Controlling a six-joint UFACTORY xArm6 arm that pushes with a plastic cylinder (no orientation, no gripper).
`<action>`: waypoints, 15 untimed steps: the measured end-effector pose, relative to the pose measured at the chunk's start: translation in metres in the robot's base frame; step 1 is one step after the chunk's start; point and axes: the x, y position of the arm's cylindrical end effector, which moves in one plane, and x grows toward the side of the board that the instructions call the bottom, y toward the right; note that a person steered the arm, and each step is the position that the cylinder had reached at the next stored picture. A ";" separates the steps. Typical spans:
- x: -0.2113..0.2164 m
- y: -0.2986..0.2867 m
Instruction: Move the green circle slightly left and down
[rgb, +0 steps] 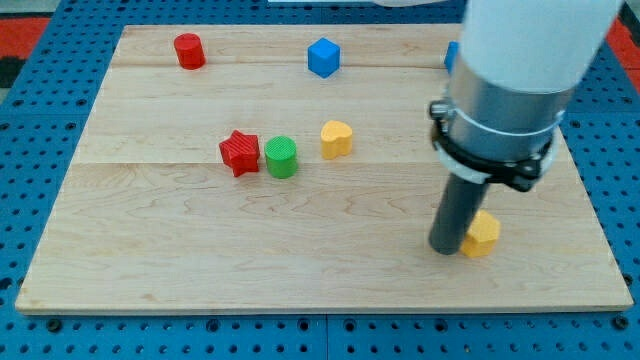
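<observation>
My tip (446, 250) is a plain rod end with no jaws to spread or press together, so there is nothing to report as pinched; it rests on the wooden board (150, 270) touching the left side of the yellow hexagon block (483, 233). Taking the green circle (281, 157) as the reference: my tip stands well apart from it, toward the view's right and bottom. The red star (239, 152) sits touching or just beside the green circle on its left; contact cannot be confirmed. The yellow heart block (336, 139) lies near the green circle on its right and slightly toward the top. The blue cube (323, 57) and the red cylinder (189, 50) are well apart from it toward the top, and a second blue block (452, 56) is partly hidden behind the arm. Assessed risks: the requested shift is left and down, and the red star blocks the leftward path, so a push would likely carry the star along or deflect the circle. To push correctly my tip must reach the circle's upper right, where the yellow heart crowds the approach and may be knocked. An off-centre contact on a round block would let it slip aside. Withdrawal may also drag the yellow hexagon.
</observation>
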 end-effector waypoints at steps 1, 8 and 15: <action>-0.002 0.031; -0.096 -0.028; -0.157 -0.161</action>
